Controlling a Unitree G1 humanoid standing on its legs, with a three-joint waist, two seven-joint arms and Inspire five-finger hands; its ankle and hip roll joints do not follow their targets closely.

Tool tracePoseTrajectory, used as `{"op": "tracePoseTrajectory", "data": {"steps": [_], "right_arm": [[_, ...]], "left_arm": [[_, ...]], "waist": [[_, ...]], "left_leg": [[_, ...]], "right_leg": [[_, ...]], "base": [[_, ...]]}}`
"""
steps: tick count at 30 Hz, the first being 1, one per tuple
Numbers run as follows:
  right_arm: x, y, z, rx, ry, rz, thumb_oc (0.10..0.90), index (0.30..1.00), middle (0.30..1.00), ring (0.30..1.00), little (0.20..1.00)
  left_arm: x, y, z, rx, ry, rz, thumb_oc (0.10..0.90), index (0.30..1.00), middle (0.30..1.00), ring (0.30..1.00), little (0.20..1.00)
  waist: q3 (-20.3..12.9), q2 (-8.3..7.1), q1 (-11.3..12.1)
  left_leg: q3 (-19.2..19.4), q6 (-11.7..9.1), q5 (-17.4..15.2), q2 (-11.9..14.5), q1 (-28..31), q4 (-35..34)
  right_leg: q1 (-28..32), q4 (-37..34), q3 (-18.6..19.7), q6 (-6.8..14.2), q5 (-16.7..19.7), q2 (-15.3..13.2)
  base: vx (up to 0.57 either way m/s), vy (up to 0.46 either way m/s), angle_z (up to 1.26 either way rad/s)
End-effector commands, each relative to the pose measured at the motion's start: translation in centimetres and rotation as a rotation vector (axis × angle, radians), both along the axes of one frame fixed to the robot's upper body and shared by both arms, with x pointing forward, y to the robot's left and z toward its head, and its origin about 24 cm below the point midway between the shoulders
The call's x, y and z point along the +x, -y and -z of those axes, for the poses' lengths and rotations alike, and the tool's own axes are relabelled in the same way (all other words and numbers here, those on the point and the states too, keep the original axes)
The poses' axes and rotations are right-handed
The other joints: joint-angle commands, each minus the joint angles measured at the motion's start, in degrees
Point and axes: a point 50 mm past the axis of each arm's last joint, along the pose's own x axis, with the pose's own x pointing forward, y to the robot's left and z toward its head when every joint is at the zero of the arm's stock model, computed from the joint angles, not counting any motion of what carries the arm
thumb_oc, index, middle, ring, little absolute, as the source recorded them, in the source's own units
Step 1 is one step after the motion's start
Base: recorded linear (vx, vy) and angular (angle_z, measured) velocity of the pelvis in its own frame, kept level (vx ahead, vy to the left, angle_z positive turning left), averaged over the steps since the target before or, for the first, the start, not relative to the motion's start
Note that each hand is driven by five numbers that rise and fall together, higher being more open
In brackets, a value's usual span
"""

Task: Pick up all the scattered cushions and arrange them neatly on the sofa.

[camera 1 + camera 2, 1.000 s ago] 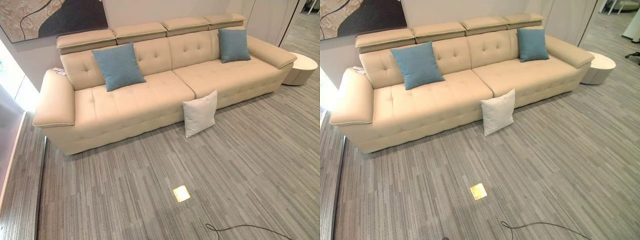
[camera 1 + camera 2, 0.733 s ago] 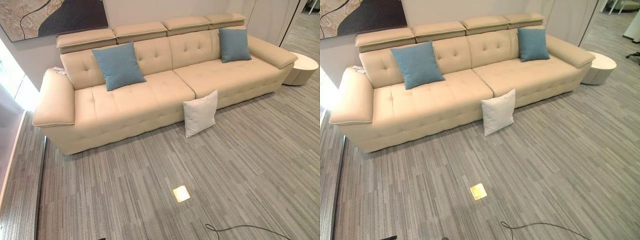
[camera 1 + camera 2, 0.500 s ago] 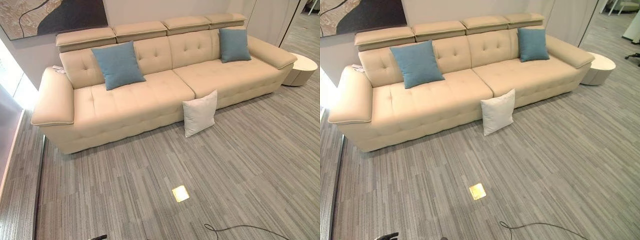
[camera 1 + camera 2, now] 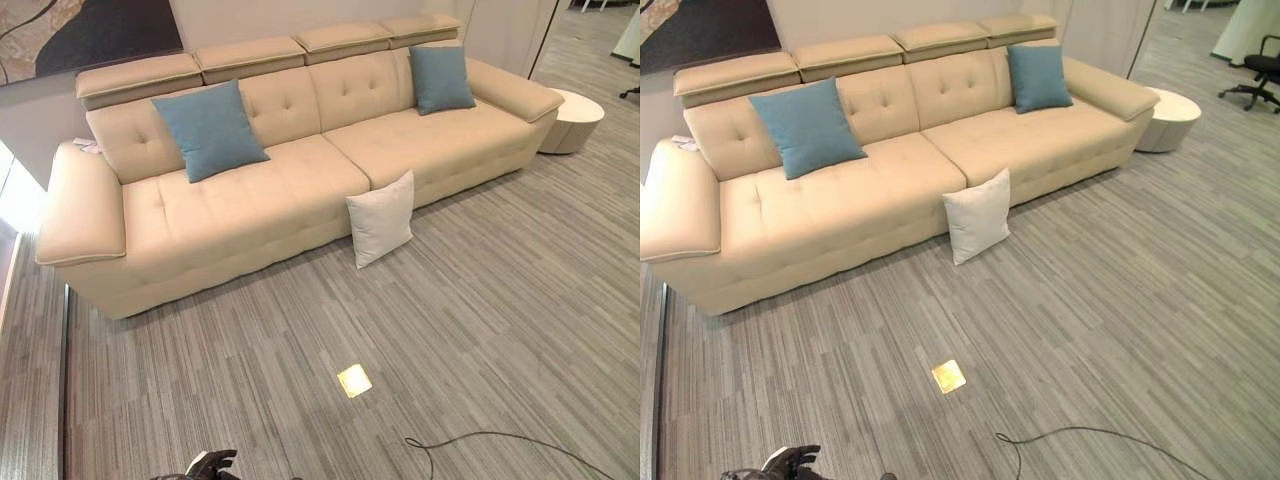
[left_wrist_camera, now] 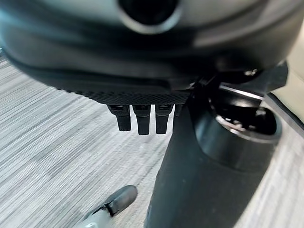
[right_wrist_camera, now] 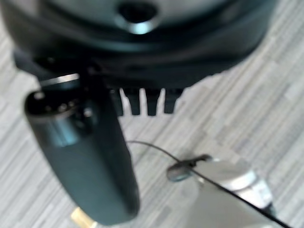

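Now up at the lower edge, well short of the sofa (image 4: 250, 200): left hand (image 4: 210, 465), fingers relaxed, empty; right hand (image 6: 142, 102) likewise slack over bare floor. Leaning against the sofa's front, on the floor, white cushion (image 4: 381, 218) not yet collected. Already propped on the sofa's backrest: two blue cushions (image 4: 209, 130).

We see a grey striped carpet (image 4: 500, 300) with a small yellow plate (image 4: 354, 380) set into it near us. A round white table (image 4: 575, 120) stands at far right, an office chair (image 4: 1260, 70) beyond, and a dark picture (image 4: 80, 35) hangs far left.
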Motion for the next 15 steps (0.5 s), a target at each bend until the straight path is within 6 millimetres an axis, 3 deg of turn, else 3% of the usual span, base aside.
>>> {"op": "tracePoseTrajectory", "data": {"steps": [1,4,6,7,9,10,12,13,14,15], "right_arm": [[0.5,2.0,-0.8,-0.046,-0.021,-0.058,0.800,0.900,0.900,0.900,0.900],[1.4,1.9,-0.9,-0.048,0.003,-0.066,0.800,0.900,0.900,0.900,0.900],[1.2,1.4,-0.7,-0.033,-0.003,-0.088,0.800,0.900,0.900,0.900,0.900],[1.0,1.1,-0.5,-0.025,-0.010,-0.104,0.800,0.900,0.900,0.900,0.900],[1.1,0.8,-0.5,-0.022,-0.018,-0.129,0.800,0.900,0.900,0.900,0.900],[1.3,0.8,-0.5,-0.026,-0.023,-0.143,0.800,0.900,0.900,0.900,0.900],[1.0,0.5,-0.3,-0.024,-0.058,-0.207,0.800,0.900,0.900,0.900,0.900],[1.5,0.3,-0.3,-0.018,-0.063,-0.261,0.800,0.900,0.900,0.900,0.900],[1.5,0.3,-0.3,-0.018,-0.064,-0.261,0.800,0.900,0.900,0.900,0.900],[2.2,0.4,-0.4,-0.027,-0.054,-0.286,0.800,0.900,0.900,0.900,0.900]], "left_arm": [[4.3,0.8,-1.2,0.001,0.112,0.047,0.800,0.900,0.900,0.900,0.900],[5.5,2.3,-1.5,-0.022,0.144,0.111,0.800,0.900,0.900,0.900,0.900],[6.2,3.1,-1.7,-0.032,0.161,0.165,0.800,0.900,0.900,0.900,0.900],[6.8,3.6,-1.9,-0.033,0.182,0.195,0.800,0.900,0.900,0.900,0.900],[8.4,4.5,-2.7,-0.023,0.233,0.261,0.800,0.900,0.900,0.900,0.900],[8.6,4.7,-2.8,-0.018,0.234,0.286,0.800,0.900,0.900,0.900,0.900],[8.2,5.4,-2.6,-0.029,0.233,0.319,0.800,0.900,0.900,0.900,0.900],[7.7,5.2,-2.4,-0.023,0.220,0.324,0.800,0.900,0.900,0.900,0.900],[7.7,5.2,-2.4,-0.023,0.220,0.324,0.800,0.900,0.900,0.900,0.900],[7.5,5.2,-2.2,-0.019,0.209,0.328,0.800,0.900,0.900,0.900,0.900]], "waist": [[1.25,-0.17,-0.09],[3.32,-0.36,-1.12],[4.69,-0.90,-1.38],[5.81,-1.44,-0.94],[8.47,-2.86,0.27],[8.83,-3.46,0.38],[8.81,-3.15,2.47],[8.19,-2.54,4.46],[8.29,-2.80,4.58],[8.00,-2.24,5.81]], "left_leg": [[-4.44,-5.10,-6.89,3.64,4.66,2.14],[-2.98,-6.40,-8.41,4.91,3.14,10.76],[-3.57,-7.90,-5.00,6.90,0.11,21.55],[-5.31,-7.96,-1.58,7.54,-3.77,28.99],[-8.79,-6.66,3.74,6.03,-11.18,41.62],[-8.23,-5.97,3.27,5.47,-13.77,44.68],[-7.78,-3.88,-0.95,-0.01,-17.23,43.51],[-7.83,-3.39,-2.16,-2.69,-18.11,34.26],[-7.58,-3.30,-2.10,-2.88,-17.65,33.83],[-8.34,-3.33,-1.54,-3.27,-17.58,24.74]], "right_leg": [[-2.75,0.52,1.98,4.39,0.13,-2.70],[-1.78,1.20,4.00,3.07,-0.88,-1.69],[0.04,1.35,5.15,1.69,-1.81,-0.39],[0.84,1.45,5.50,0.86,-2.05,-0.10],[2.01,2.45,5.78,-0.55,-2.15,-0.13],[2.47,2.41,5.90,-0.94,-2.42,0.02],[3.57,3.10,7.56,-1.16,-3.41,1.00],[4.86,2.98,8.80,-0.98,-4.74,2.17],[5.09,2.95,8.92,-0.92,-4.89,1.87],[6.04,2.88,9.26,-0.74,-6.16,2.50]], "base": [[0.05,-0.220,-0.44],[0.04,-0.174,-0.61],[0.09,-0.317,-0.37],[0.06,-0.376,-0.20],[0.01,-0.326,-0.19],[0.10,-0.226,-0.12],[0.32,-0.084,0.01],[0.34,-0.004,-0.34],[0.42,-0.014,-0.73],[0.32,0.019,-0.61]]}}
